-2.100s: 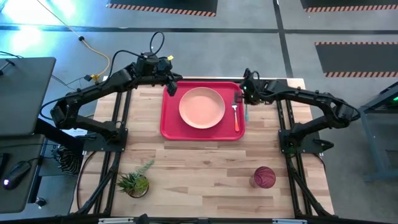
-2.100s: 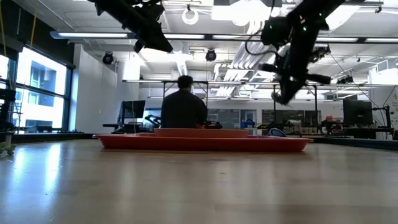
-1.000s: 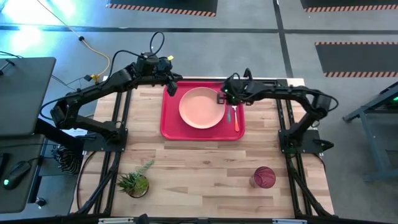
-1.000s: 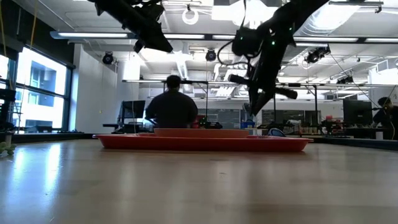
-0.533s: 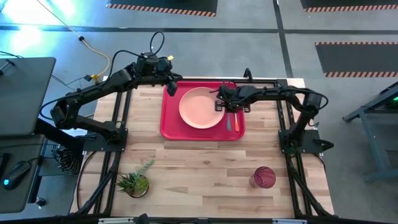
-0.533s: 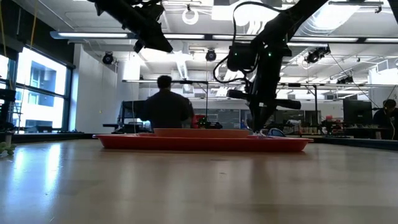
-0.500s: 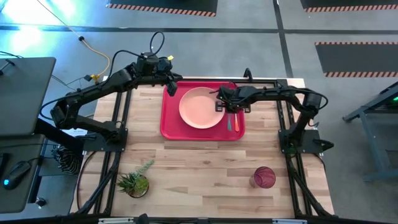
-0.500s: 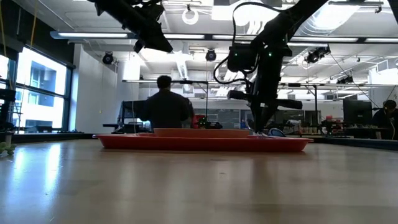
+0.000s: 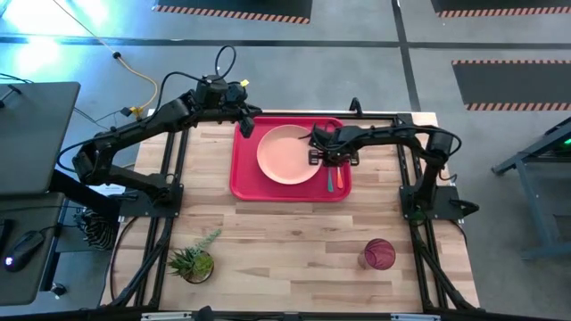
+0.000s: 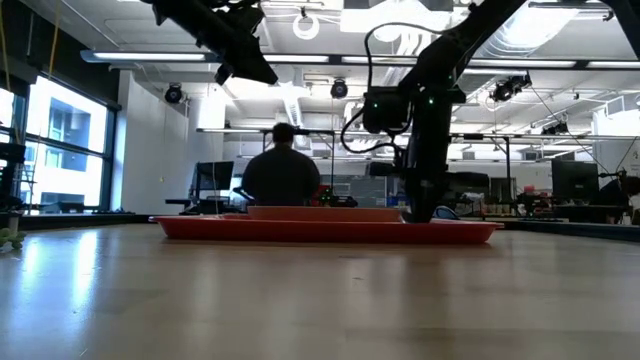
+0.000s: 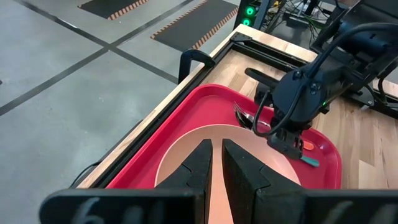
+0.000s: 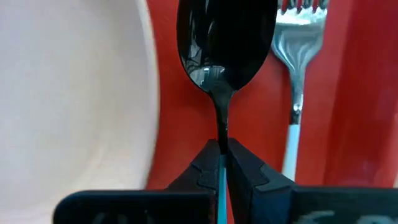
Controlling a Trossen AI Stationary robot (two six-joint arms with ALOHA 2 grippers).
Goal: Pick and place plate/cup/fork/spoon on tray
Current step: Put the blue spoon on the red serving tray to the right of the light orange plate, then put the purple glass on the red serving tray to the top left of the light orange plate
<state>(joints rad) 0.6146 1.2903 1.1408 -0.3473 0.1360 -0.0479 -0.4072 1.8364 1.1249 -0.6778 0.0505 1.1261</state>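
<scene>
While the right gripper [image 12: 219, 163] pinches the spoon [image 12: 224, 46] by its blue handle, it holds it low over the tray [image 9: 245, 169], between the plate [image 9: 287, 153] and the fork [image 12: 297, 68]. The left gripper [image 11: 217, 163] hangs over the tray's far left corner, fingers nearly together on nothing. Near right on the table stands the cup [image 9: 379, 254].

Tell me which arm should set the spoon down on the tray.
The right. Its gripper already holds the spoon low over the tray, between the plate and the fork. The left gripper waits at the tray's far-left corner.
</scene>
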